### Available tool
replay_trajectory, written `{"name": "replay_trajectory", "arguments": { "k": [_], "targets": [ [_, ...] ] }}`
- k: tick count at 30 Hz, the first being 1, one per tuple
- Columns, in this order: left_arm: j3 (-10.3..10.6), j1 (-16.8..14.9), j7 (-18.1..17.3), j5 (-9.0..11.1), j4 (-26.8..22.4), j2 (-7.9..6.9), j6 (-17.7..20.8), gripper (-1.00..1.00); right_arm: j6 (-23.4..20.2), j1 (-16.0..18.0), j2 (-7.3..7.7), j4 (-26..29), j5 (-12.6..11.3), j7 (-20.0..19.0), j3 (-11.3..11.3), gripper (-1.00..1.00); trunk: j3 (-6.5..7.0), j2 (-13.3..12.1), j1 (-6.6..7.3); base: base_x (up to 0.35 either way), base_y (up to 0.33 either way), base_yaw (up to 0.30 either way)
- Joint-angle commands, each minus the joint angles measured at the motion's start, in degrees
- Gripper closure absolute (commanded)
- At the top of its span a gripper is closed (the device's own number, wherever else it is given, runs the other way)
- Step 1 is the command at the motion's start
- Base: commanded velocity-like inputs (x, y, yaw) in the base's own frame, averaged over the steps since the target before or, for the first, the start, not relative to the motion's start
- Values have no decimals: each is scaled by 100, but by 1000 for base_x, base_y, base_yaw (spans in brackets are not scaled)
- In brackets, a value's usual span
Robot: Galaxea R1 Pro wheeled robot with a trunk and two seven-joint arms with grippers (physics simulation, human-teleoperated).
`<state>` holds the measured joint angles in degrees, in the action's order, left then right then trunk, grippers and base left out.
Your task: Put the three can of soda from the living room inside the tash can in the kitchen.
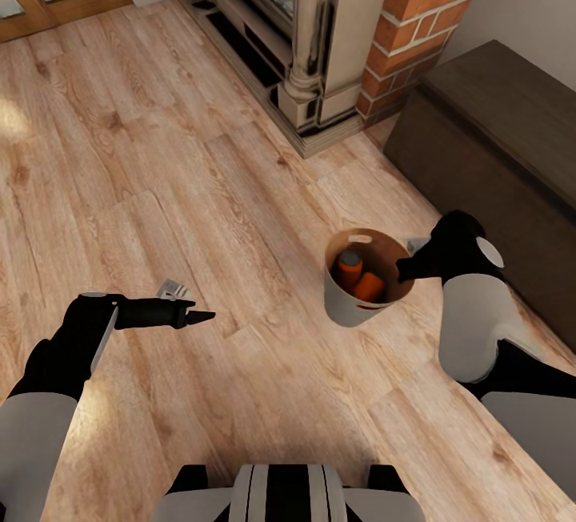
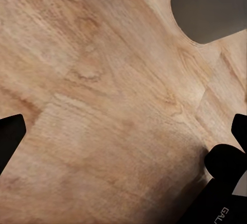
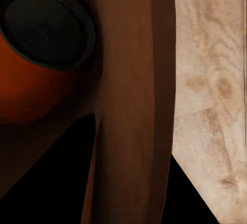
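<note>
Bin: the small round grey bin with a brown inside (image 1: 346,306) is standing off the wooden plank floor (image 1: 160,162), tilted, beside the robot's right arm.
Cans: two bright orange soda cans (image 1: 369,287) are lying inside the bin, one upright-ish with a dark top, one leaning against it; the right wrist view is looking close at an orange can's dark end (image 3: 46,31) and the brown wall.
Right gripper: the black right gripper (image 1: 406,267) is pinching the bin's rim, one finger inside, clenched on it.
Left gripper: the black left gripper (image 1: 196,316) is hovering over bare floor, well apart from the bin, its fingers (image 2: 10,136) spread and holding nothing.
Surroundings: a red-brick fireplace (image 1: 400,18) is standing ahead, with a dark wooden chest (image 1: 496,130) just beside it.
</note>
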<state>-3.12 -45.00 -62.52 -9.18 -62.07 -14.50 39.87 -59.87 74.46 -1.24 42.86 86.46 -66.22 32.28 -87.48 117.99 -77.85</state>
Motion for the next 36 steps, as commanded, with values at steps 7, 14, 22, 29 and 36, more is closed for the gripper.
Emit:
{"name": "replay_trajectory", "arguments": {
  "k": [7, 14, 22, 29, 36],
  "targets": [
    [4, 0, 3, -3, 2, 0, 1, -100, -13, -2, 119, -4, -488, 335, -6, 100, -90, 201, -110, 0, 0, 0],
    [6, 0, 3, -4, 2, 0, 3, -100, 315, -2, 142, -59, -1204, 1056, -12, 100, -216, 481, -263, 0, 0, 0],
    [9, 0, 3, -4, 2, 0, 3, -100, 437, -10, 140, -92, -1350, 1244, -11, 100, -359, 802, -439, 0, 0, 0],
    [9, 0, -4, -4, 2, 0, 3, -100, 457, -72, 126, -94, -1351, 1250, -18, 100, -485, 1083, -593, 0, 0, 0],
    [13, 0, -5, -4, 0, 0, 8, -100, 458, -81, 116, -94, -1351, 1248, -20, 100, -575, 1283, -703, 0, 0, 0]
  ]
}}
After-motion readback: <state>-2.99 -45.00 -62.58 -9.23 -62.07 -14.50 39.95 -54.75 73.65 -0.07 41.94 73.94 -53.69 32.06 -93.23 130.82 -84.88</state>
